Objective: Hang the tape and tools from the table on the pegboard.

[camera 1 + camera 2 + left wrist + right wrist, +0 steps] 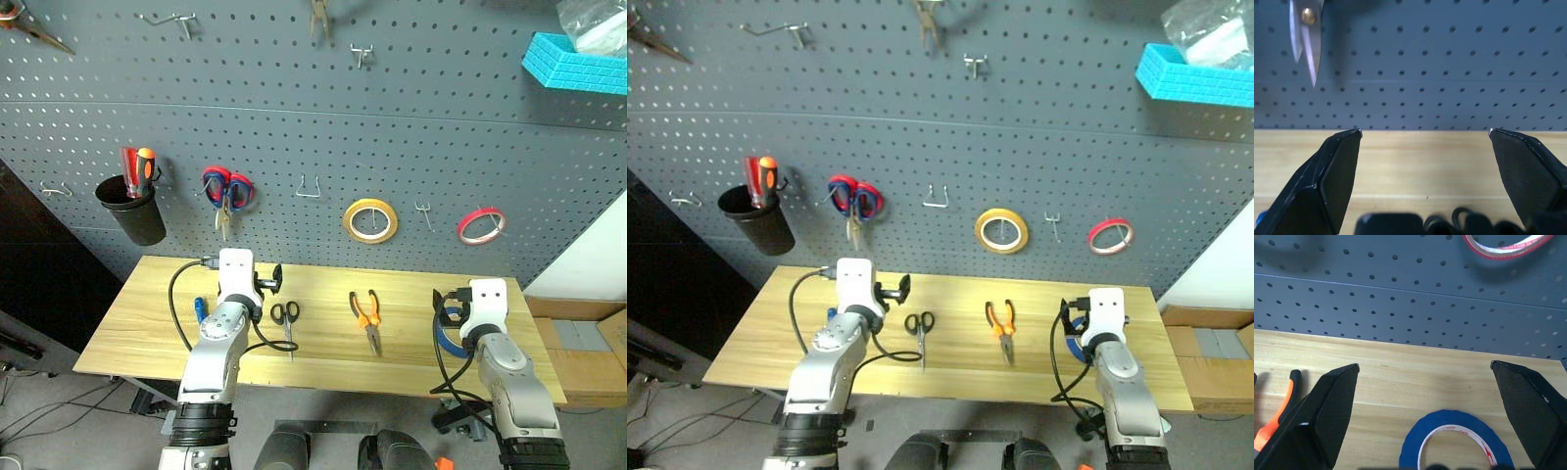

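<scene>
As both tools are wide open and empty, nothing is picked yet. The blue tape (1452, 438) lies flat on the surface (323, 367) just under the right tool (1425, 382); approx. best is to lower over one rim, w/o pushing it.

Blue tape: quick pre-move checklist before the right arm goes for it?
1. Right gripper open, holding nothing: ok.
2. Blue tape lies flat on the table, between the fingers in the right wrist view: ok.
3. Pliers lie apart from the tape: ok.
4. Bare hook on the pegboard between the yellow tape and red tape: ok.
5. Left gripper open, holding nothing: ok.
6. Whether the tape is stuck to the table: cannot tell.
</scene>
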You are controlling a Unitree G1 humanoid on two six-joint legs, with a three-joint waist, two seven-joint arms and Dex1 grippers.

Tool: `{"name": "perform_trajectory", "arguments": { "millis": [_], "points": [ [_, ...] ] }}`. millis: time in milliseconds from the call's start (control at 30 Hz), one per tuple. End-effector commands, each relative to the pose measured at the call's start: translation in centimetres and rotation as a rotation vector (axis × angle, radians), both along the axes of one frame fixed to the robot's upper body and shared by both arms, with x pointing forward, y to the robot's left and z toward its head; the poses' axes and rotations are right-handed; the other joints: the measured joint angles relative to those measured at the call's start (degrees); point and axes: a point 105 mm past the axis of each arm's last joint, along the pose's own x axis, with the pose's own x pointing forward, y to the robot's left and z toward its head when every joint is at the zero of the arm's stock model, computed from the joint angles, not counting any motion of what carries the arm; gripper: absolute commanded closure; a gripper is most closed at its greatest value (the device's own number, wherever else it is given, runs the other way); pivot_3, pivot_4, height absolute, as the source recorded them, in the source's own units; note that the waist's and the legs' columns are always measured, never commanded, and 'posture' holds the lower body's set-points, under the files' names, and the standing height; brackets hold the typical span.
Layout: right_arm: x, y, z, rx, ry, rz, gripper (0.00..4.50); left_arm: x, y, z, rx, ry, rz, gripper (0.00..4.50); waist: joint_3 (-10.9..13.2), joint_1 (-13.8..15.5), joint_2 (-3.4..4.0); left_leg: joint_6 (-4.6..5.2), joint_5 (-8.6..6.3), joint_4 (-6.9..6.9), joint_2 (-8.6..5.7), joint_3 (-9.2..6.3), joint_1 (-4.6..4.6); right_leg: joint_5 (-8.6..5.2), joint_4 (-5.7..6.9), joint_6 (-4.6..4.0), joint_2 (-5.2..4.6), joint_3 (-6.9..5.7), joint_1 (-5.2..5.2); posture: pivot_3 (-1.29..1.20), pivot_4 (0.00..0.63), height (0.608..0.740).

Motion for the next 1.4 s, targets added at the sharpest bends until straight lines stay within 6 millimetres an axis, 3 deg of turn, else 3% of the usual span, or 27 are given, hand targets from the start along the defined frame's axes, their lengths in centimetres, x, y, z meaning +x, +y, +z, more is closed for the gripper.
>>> {"name": "perform_trajectory", "arguments": {
  "millis": [33,800,967,1067,1233,1400],
  "points": [
    [0.2,-0.6,1.9,-0.012,-0.066,-0.016,0.0,0.4,-0.4,1.3,0.027,-0.051,-0.023,0.01,0.0,-0.2,0.0,0.0,0.0,0.0,0.0,0.0,0.0,0.0,0.0,0.0,0.0,0.0,0.0,0.24,0.07,0.74],
    [-0.1,-1.2,1.8,-0.039,-0.057,-0.019,0.0,0.2,-0.4,1.2,0.021,-0.054,-0.025,0.01,0.0,-1.1,-0.01,0.0,0.0,0.02,-0.01,0.25,0.02,0.0,0.05,0.0,0.0,0.04,0.0,0.23,0.087,0.74],
    [-0.7,-0.6,1.6,-0.045,0.001,0.08,0.0,-0.1,-2.5,1.4,0.037,-0.02,-0.248,0.01,0.1,-1.3,0.01,0.0,0.0,0.02,-0.01,0.3,0.03,0.0,0.05,0.0,0.01,0.04,0.0,0.21,0.115,0.74],
    [-1.5,-0.1,0.4,-0.059,0.101,0.17,0.0,-0.6,-3.9,2.0,0.024,-0.008,-0.412,0.01,0.4,-2.0,0.08,0.0,0.0,0.04,-0.01,0.31,0.03,-0.01,0.04,-0.01,0.0,0.04,0.01,0.2,0.132,0.74],
    [-2.5,0.0,-1.0,-0.096,0.252,0.327,0.0,-3.9,-8.1,1.3,0.142,0.092,-0.9,0.01,1.9,-2.8,0.25,0.0,0.0,0.03,-0.01,0.31,0.05,-0.04,0.03,-0.06,0.01,0.01,0.03,0.18,0.18,0.74],
    [-2.0,0.2,-1.2,-0.091,0.31,0.403,0.0,-5.5,-10.7,0.8,0.194,0.15,-1.143,0.01,4.0,-3.9,0.29,0.01,0.0,0.0,0.0,0.32,-0.01,-0.04,0.01,-0.04,0.0,0.11,0.0,0.14,0.234,0.74]
  ]
}}
